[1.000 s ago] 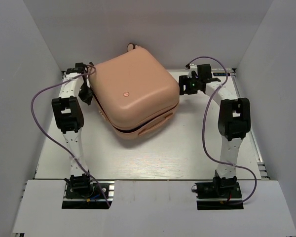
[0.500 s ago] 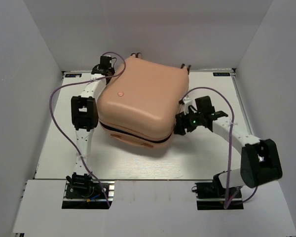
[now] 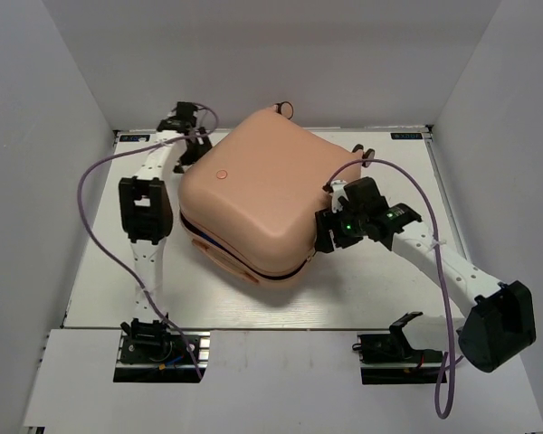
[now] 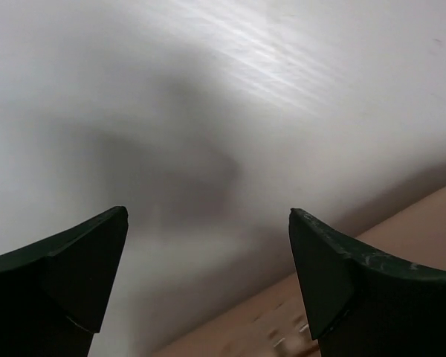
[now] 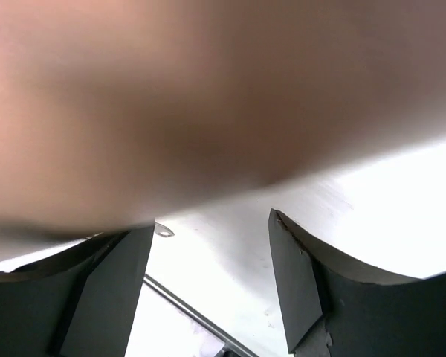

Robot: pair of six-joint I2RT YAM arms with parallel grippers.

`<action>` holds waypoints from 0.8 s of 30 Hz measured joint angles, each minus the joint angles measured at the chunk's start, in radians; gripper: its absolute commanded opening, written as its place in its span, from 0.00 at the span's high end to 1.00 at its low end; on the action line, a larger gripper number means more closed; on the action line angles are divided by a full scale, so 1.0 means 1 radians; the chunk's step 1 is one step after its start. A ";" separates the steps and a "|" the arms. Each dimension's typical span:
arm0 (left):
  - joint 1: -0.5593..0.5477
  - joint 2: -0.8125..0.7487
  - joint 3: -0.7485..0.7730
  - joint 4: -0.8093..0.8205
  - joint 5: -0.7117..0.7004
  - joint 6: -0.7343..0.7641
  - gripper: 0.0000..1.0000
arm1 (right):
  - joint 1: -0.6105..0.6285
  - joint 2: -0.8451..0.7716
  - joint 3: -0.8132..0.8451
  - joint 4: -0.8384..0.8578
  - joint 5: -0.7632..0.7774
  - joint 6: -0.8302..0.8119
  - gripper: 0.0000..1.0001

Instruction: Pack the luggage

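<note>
The luggage (image 3: pixel 253 203), where is it? (A)

Shut, lying at an angle in the middle of the table (image 3: pixel 362 289), with a dark seam along its near side. Two wheels poke out past its far edge; the other wheels are hidden. (B)

And the claws? (A)

The left gripper (image 3: pixel 195 149) is at the luggage's far left corner, fingers spread wide. Its wrist view shows only bare table between them and a blurred peach strip at the lower right. The right gripper (image 3: pixel 324 231) is just beside the near right corner, jaws apart with nothing in them. In its wrist view the luggage is an out-of-focus blur across the top, so I cannot tell whether a finger touches it. (B)

Room to move? (A)

There is open table in front of the luggage and to its right. Its far edge is close to the back wall (image 3: pixel 299 54), and the left arm (image 3: pixel 145 212) fills the strip on the left. (B)
</note>
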 measured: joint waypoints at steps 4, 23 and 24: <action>0.136 -0.132 -0.019 -0.151 0.020 -0.021 0.00 | -0.016 -0.039 0.003 -0.009 0.049 0.016 0.32; 0.135 -1.284 -1.263 -0.327 0.113 -0.243 0.21 | -0.251 0.135 0.384 -0.078 0.499 0.069 0.39; 0.108 -1.329 -1.305 -0.323 0.127 -0.260 0.21 | -0.289 0.180 0.433 -0.074 0.484 0.065 0.39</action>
